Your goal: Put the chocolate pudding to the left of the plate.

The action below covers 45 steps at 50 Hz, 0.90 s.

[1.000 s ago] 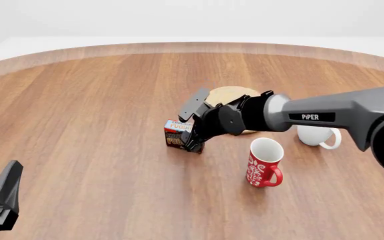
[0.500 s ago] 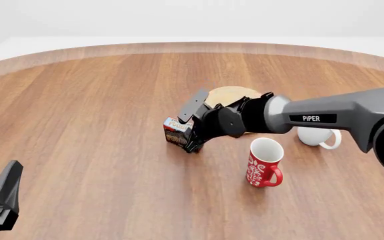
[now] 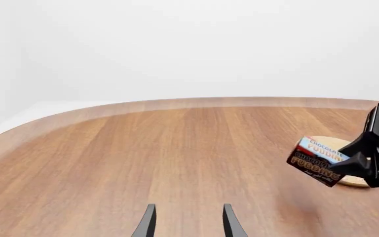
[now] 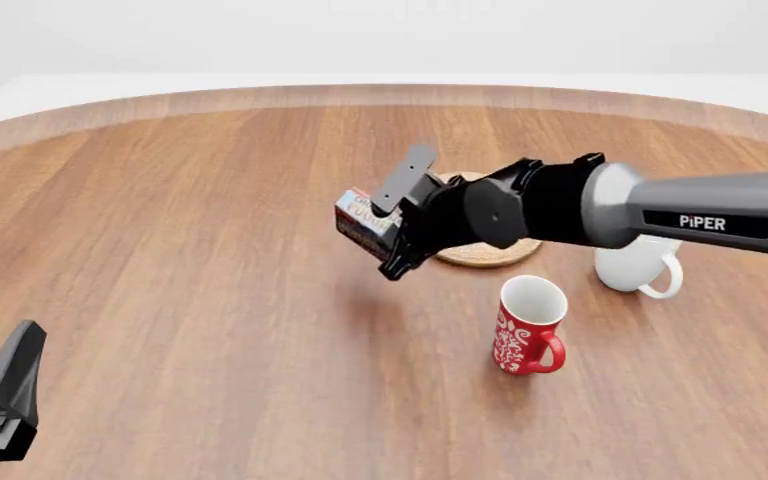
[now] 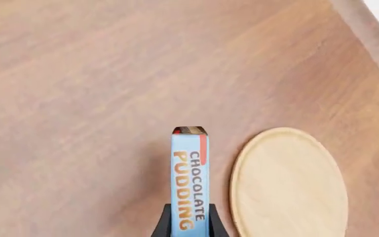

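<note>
I am carrying the chocolate pudding (image 4: 360, 220), clamped in the right jaws (image 4: 387, 235), airborne left of the plate (image 4: 496, 252); lowering onto the bench (image 4: 197, 250) is remaining.

Front view looks down the table (image 4: 157, 250); both wrist views share the plate (image 5: 288, 182).
</note>
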Tool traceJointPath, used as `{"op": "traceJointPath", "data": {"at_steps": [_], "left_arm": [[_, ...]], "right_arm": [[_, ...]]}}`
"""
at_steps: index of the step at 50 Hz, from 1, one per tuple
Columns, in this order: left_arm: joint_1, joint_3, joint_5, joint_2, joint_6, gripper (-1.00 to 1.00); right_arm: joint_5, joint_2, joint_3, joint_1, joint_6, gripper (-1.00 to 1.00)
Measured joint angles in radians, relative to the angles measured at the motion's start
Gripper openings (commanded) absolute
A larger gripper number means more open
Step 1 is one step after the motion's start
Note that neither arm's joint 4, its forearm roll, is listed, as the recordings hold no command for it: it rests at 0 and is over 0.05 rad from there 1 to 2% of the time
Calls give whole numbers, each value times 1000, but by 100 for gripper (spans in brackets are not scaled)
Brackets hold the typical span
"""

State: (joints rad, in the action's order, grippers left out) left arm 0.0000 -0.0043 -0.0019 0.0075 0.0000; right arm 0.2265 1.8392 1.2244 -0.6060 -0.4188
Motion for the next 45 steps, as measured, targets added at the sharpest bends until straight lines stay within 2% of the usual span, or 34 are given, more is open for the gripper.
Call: {"op": "traceJointPath", "data": {"at_steps": [21, 45], "left_arm": [[0, 0, 0, 0, 0, 100], [0, 0, 0, 0, 0, 100]], "right_arm": [[107, -74, 81, 22, -40, -100], [229, 36, 341, 32, -60, -100]]}}
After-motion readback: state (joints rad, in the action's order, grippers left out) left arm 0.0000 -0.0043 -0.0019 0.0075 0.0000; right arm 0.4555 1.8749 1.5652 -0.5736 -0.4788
